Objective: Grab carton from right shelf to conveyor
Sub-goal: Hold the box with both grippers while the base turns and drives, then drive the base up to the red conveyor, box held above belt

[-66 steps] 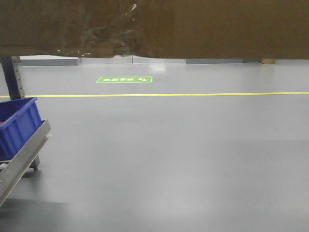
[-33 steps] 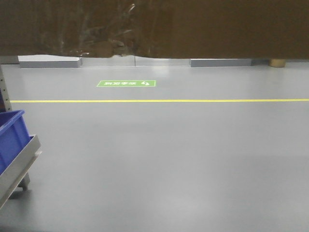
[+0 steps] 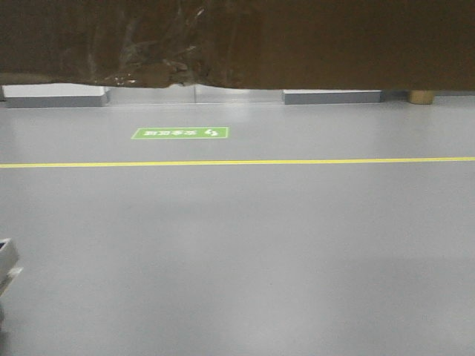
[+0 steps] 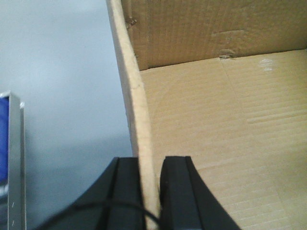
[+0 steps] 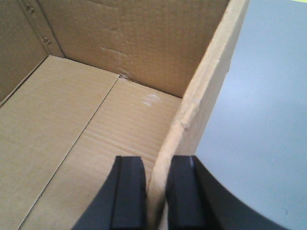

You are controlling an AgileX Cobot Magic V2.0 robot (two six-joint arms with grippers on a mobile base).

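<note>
The carton [image 3: 297,37] was held up off the grey floor [image 3: 237,259] between the two arms. In the front view its brown side filled the top of the picture. Crinkled clear tape [image 3: 156,44] lay across its lower part, and its bottom edge looked torn.

The left tool [image 4: 150,165] was closed tight on the carton's left wall. One black finger [image 4: 125,191] sat on the outside and the other sat inside the box. The thin cardboard was squeezed between them. The right tool [image 5: 157,165] pinched the right wall the same way, with one finger on each side. The box was open on top, and its bare cardboard bottom showed in both wrist views.

A yellow line [image 3: 297,160] ran across the floor. A green sign [image 3: 180,133] lay flat just past it.

At the left edge of the left wrist view stood a metal rail [image 4: 14,158] with a bit of blue [image 4: 3,129] next to it. It may have been part of a rack with a bin, but too little showed to be sure.
</note>
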